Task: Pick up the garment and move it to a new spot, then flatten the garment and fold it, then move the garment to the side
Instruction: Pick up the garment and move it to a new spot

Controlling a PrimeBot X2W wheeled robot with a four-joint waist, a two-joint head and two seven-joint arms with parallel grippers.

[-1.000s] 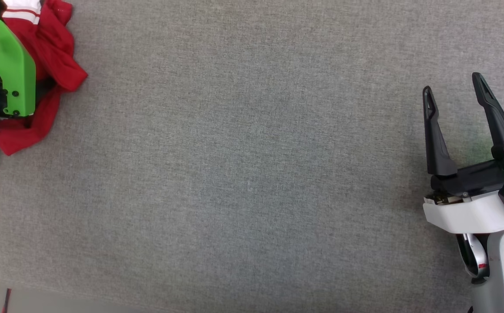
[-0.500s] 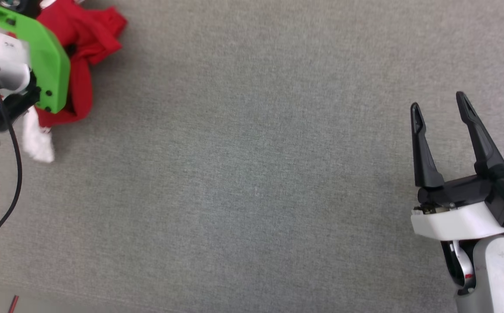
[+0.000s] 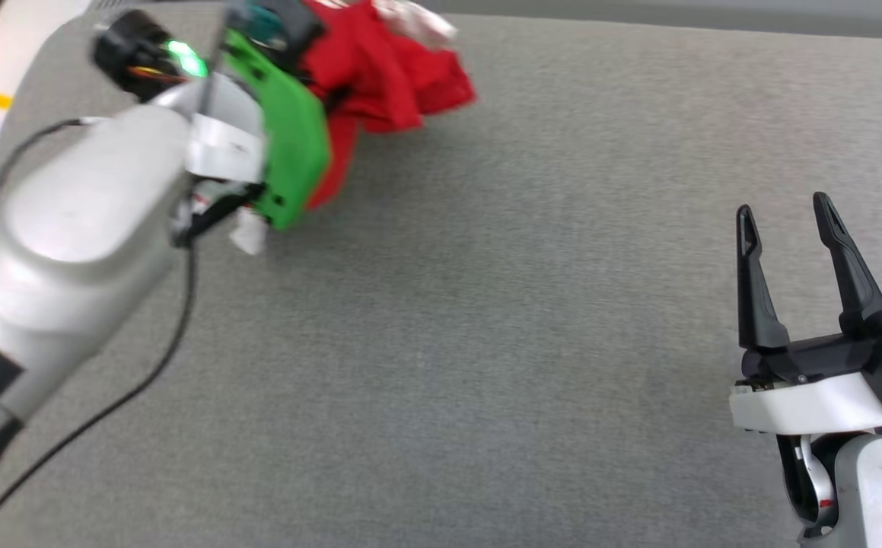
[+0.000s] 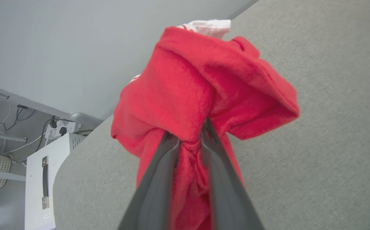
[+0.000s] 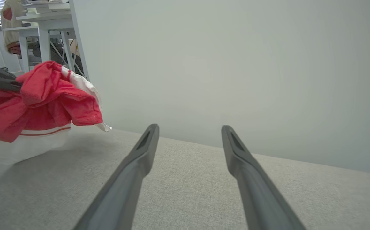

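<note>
The garment [image 3: 387, 76] is a bunched red shirt with white sleeve parts, hanging at the far left of the grey table [image 3: 486, 320]. In the left wrist view my left gripper [image 4: 188, 139] is shut on a twisted fold of the red garment [image 4: 185, 89], which drapes over and below the fingertips. The arm's green bracket [image 3: 292, 144] hides those fingers in the head view. My right gripper [image 3: 787, 217] stands open at the right, fingers [image 5: 140, 159] apart with nothing between them, well away from the garment [image 5: 44, 99].
The table's far edge runs along the top of the head view, with a pale wall [image 5: 236, 64] behind it. A black cable [image 3: 144, 380] trails from the left arm. A white cabinet [image 4: 41, 179] and a desk [image 5: 44, 28] stand beyond the table's left end.
My left gripper has shut on the garment and lifted it off the table, carrying it up and rightward. The head camera has shifted. The right gripper stays open.
</note>
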